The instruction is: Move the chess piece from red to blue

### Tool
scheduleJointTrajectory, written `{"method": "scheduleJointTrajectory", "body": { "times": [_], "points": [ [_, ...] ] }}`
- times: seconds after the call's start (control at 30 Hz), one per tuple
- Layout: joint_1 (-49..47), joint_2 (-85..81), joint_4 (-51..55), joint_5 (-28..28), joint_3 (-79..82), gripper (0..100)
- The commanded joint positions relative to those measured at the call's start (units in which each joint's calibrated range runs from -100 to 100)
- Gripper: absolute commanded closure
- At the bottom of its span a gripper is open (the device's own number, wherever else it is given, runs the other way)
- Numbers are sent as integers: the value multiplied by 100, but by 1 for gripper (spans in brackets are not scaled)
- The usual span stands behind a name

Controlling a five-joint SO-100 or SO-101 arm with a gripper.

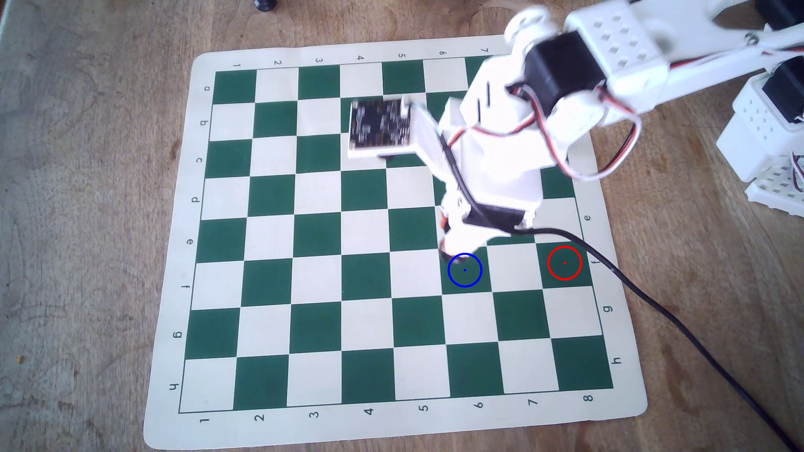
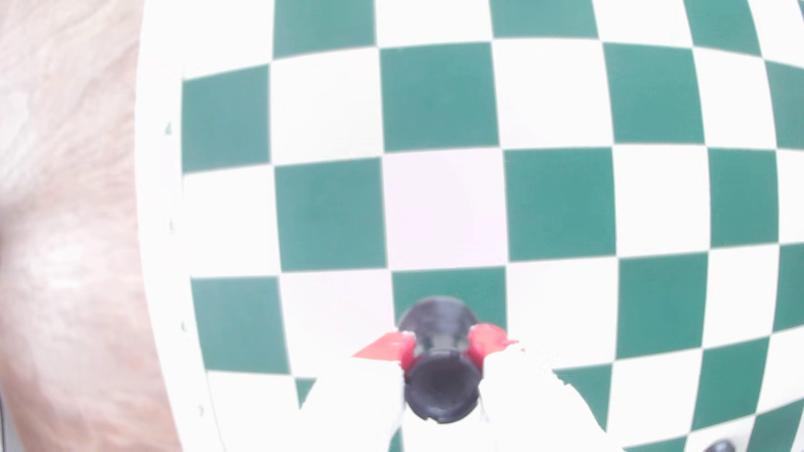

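Wrist view: the chess piece (image 2: 439, 382) is seen clamped between the two red-padded fingers (image 2: 480, 343) of the hand (image 2: 440, 347), pads pressed on either side below the notched crown. The rook is viewed from above, crown nearest the lens and flared base beyond it. The base is seen against a green square of the chessboard (image 2: 561, 204); contact with the board cannot be judged.

Overhead view: the hand (image 1: 452, 254) is placed at the upper-left rim of the blue circle (image 1: 464, 270), on the green square in row f, column 6. The rook itself is mostly hidden under the white arm (image 1: 500, 174) (motion blur noted around the wrist). The red circle (image 1: 564, 262) is observed two squares to the right in the same row, with nothing standing in it. A black cable (image 1: 652, 300) is trailed from the wrist across the board's right edge onto the wooden table (image 1: 87, 174)
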Motion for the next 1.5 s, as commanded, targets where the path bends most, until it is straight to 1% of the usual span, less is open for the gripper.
{"method": "scheduleJointTrajectory", "body": {
  "times": [0.0, 0.13, 0.27, 1.1, 1.17, 1.23, 1.4, 1.47],
  "points": [
    [-50, -102, -116, -24, 28, 100],
    [-66, 34, -132, -29, 146, 100],
    [-66, 67, -369, -34, 445, 100],
    [52, 263, -541, -34, 445, 100],
    [60, 271, -541, -39, 445, 95],
    [75, 280, -541, -39, 445, 95],
    [106, 288, -541, -10, 472, 86],
    [106, 280, -541, -10, 490, 84]
  ]
}}
